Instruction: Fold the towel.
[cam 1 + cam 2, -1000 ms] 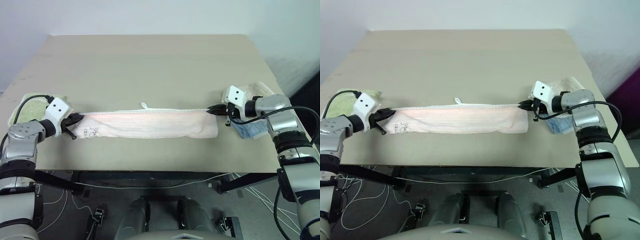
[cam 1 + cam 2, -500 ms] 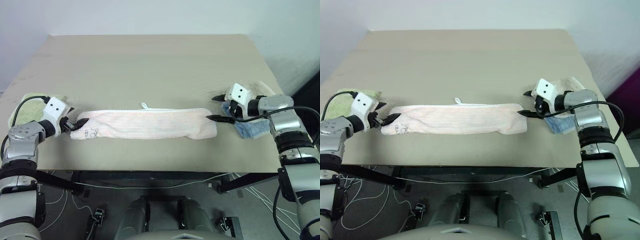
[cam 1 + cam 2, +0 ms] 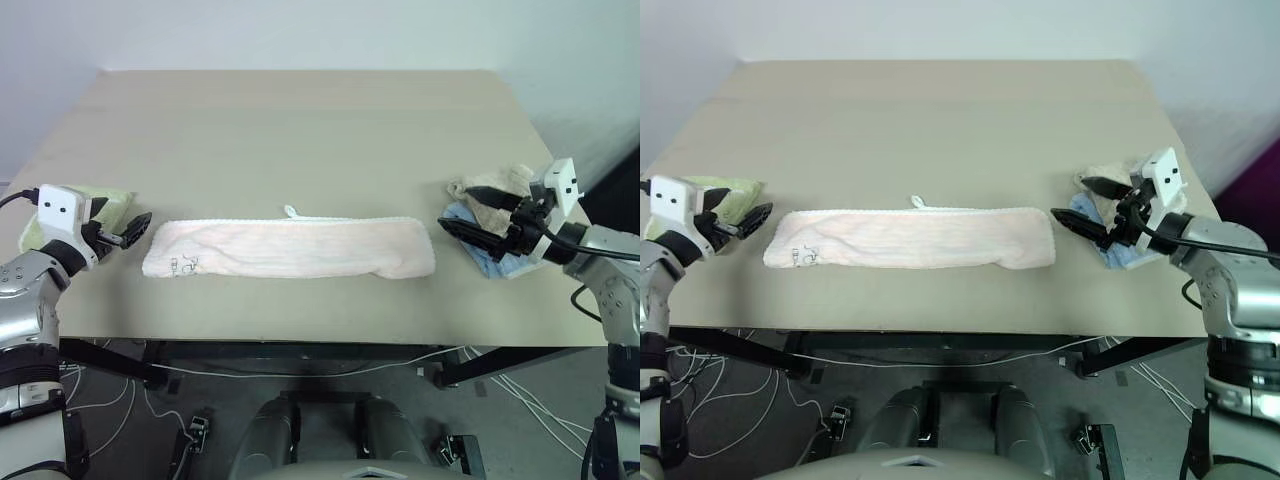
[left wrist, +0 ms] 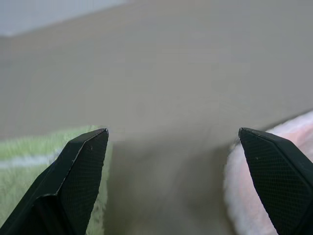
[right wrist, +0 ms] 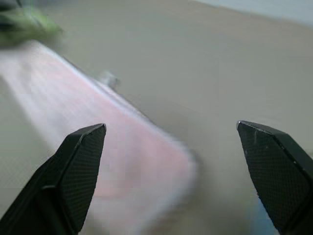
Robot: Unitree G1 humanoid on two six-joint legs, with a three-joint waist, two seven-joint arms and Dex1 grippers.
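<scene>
Lying folded in a long strip on the counter (image 3: 300, 130), the towel (image 3: 290, 250) sits between the released left claw (image 3: 132, 228) and released right claw (image 3: 478, 215), touching neither

Room: plain, evenly lit.
Beige table (image 3: 300, 130) against pale wall (image 3: 300, 30); cables (image 3: 110, 400), probably, on grey floor (image 3: 500, 420).
</scene>
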